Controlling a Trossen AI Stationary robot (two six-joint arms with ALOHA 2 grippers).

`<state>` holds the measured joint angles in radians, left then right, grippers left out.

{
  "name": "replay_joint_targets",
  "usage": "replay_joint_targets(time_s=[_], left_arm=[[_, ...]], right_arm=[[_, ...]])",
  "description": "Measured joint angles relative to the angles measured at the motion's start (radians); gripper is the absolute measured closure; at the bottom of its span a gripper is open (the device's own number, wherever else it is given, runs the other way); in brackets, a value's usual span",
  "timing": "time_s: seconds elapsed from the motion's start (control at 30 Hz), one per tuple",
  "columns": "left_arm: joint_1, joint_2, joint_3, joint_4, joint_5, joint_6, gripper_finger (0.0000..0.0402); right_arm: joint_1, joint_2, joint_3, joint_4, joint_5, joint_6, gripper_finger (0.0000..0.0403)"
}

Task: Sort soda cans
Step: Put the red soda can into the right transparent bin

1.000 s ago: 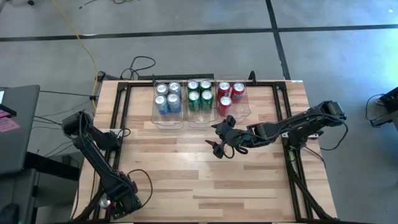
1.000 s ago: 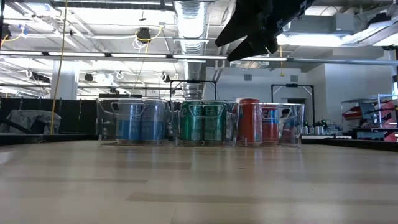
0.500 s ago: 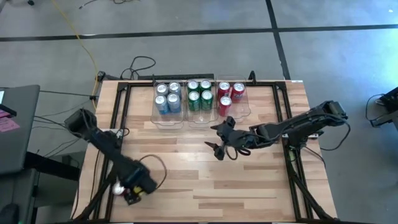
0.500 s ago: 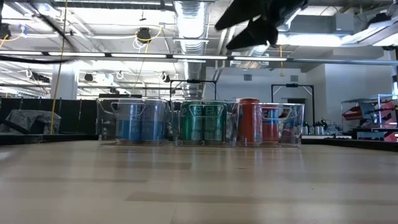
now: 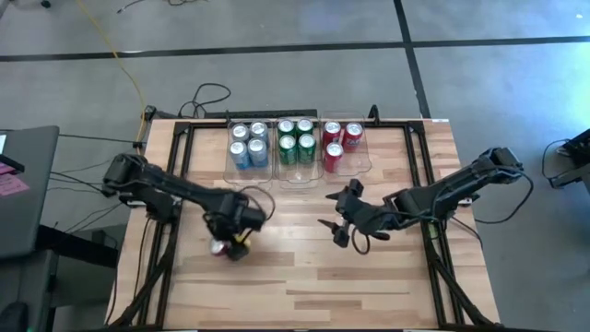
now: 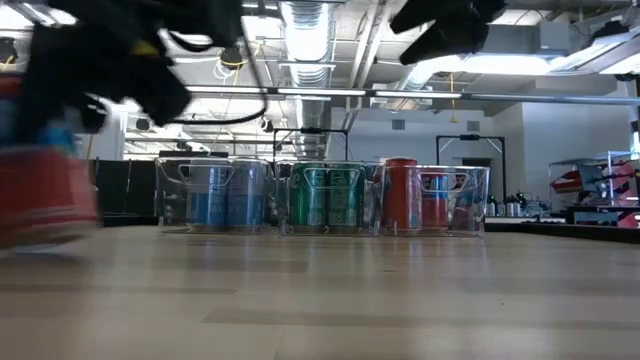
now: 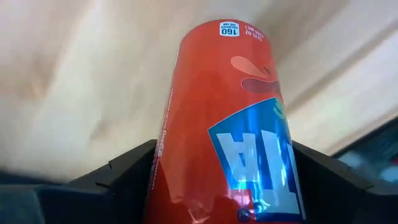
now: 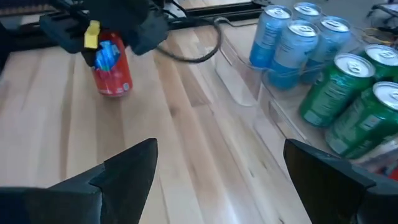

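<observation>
Butcher-block planks in pale wood make up the table [image 5: 304, 267], framed by dark metal rails. Three clear plastic bins [image 5: 298, 175], rectangular and set side by side, sit at its far edge and serve as the landmark: the left one holds four blue-and-silver cans [image 5: 248, 145], the middle one four green cans [image 5: 296, 141], the right one three red cans [image 5: 341, 143], all upright cylinders with silver tops. In front of the bins and off to their left, the left gripper [image 5: 230, 242] has its fingers clamped around a fourth red can [image 7: 224, 118], smooth red metal with a blue label, held upright low over the table. In front of the bins' right end, apart from them, the right gripper [image 5: 338, 226] hovers over the table with its fingers spread wide and empty.
</observation>
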<state>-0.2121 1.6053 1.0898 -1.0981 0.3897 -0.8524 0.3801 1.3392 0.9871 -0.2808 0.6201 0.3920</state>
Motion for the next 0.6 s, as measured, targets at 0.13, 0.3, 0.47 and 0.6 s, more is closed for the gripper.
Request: replay_joint_targets(time_s=[0.13, 0.3, 0.47, 0.6], left_arm=[[0.054, 0.002, 0.028, 0.093, -0.024, -0.042, 0.0089], [0.09, 0.003, 0.029, 0.212, 0.034, -0.086, 0.0089], [0.097, 0.002, 0.03, 0.245, 0.012, -0.085, 0.0089], [0.098, 0.002, 0.03, 0.244, -0.001, -0.086, 0.0089]], right_arm=[[-0.003, 0.0, 0.0, -0.019, 0.008, 0.008, 0.0035], [-0.001, 0.001, 0.0, -0.03, 0.008, 0.003, 0.0035], [0.006, 0.001, 0.0, -0.034, 0.008, 0.002, 0.0035], [0.005, 0.002, 0.0, -0.014, 0.008, 0.012, 0.0035]])
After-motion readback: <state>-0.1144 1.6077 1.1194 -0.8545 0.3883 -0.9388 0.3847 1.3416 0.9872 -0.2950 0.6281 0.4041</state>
